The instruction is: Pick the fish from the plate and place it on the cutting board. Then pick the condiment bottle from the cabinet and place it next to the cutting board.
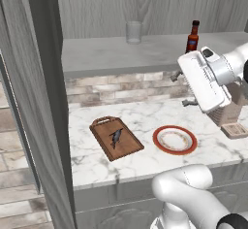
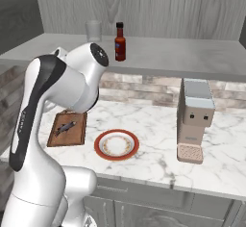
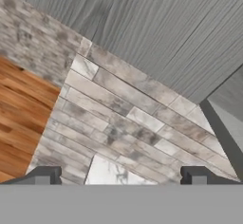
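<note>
While the dark fingers [image 3: 43, 174] stand spread and empty, tiny grey fish [image 1: 116, 137] lies on brown wooden cutting board [image 1: 127, 148].

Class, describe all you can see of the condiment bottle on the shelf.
The condiment bottle is small, dark red-brown, with a bluish-white label, a narrow neck and a black cap. It stands upright on the cabinet's pale grey shelf, in front of the grey wood-grain back wall, apart from the clear glass beside it. Nothing touches it but the shelf.
</note>
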Motion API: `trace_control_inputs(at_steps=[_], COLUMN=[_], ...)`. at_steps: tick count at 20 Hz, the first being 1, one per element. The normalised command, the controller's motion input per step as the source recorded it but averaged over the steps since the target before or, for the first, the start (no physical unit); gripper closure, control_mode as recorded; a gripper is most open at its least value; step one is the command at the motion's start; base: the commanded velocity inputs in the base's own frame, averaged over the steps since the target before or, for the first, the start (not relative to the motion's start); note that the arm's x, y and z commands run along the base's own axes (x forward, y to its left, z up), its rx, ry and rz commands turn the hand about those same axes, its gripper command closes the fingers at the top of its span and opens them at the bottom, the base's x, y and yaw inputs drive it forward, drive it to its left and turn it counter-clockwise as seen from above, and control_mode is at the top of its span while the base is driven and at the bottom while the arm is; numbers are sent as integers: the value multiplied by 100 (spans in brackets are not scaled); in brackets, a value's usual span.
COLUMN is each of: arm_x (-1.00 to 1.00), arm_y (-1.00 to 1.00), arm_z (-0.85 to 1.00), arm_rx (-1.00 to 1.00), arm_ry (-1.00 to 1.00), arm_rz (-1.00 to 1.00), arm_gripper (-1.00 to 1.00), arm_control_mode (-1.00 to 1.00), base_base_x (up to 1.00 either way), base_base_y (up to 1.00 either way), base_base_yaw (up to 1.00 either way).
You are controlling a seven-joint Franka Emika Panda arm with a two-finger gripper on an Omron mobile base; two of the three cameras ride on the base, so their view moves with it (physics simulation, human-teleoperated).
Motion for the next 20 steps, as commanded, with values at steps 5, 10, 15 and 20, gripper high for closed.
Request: trace_control_inputs(at_steps=[5,10,15,20], arm_x=[-5,0,0,0], arm_y=[-18,-18,-15,-6], arm_z=[3,0,0,0], arm_rx=[0,2,10,16], arm_ry=[0,0,0,0], arm_rz=[-5,-4,-3,-1], arm_gripper=[-100,-100,-100,-100], arm_control_mode=[-100,-100,-100,-100], base_base_x=[0,0,0,0], base_base_y=[0,0,0,0], base_base_yaw=[0,0,0,0])
